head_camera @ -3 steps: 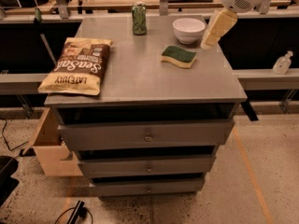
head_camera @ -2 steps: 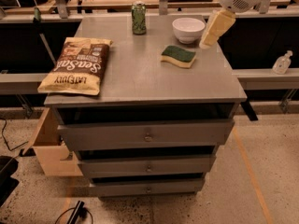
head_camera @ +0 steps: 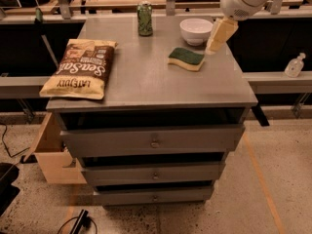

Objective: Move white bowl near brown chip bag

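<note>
Gripper (head_camera: 213, 47) at the back right corner of the grey cabinet top (head_camera: 146, 84), tilted, tip well above the surface. Open or closed: impossible to tell. Nothing seen held. Right beside it, on its left in view, white bowl (head_camera: 196, 30); contact unclear. Just in front of the tip, green sponge (head_camera: 185, 58). Beyond the bowl, green can (head_camera: 144, 18). Well apart, across the top at the left edge, brown chip bag (head_camera: 80, 68) lying flat.
</note>
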`<state>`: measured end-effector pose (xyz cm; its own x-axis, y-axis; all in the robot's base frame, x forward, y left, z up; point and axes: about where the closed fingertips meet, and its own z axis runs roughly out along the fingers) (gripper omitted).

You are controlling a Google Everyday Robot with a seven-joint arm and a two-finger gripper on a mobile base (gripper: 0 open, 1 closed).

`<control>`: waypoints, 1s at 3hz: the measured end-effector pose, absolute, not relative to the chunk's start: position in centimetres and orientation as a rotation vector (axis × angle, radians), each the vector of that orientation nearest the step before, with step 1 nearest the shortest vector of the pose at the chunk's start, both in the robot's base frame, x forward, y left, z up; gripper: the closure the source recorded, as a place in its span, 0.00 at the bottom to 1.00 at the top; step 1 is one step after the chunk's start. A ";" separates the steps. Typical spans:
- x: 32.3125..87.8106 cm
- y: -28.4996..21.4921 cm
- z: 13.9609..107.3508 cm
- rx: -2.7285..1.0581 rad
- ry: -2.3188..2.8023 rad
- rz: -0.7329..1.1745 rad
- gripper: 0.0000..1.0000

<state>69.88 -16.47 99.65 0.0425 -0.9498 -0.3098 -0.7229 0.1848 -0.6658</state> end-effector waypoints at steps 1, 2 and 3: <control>72.5 -17.6 97.5 -1.643 1.697 -0.386 0.00; 75.4 -18.2 95.4 -1.739 1.626 -0.377 0.00; 78.2 -18.6 94.3 -1.800 1.574 -0.399 0.00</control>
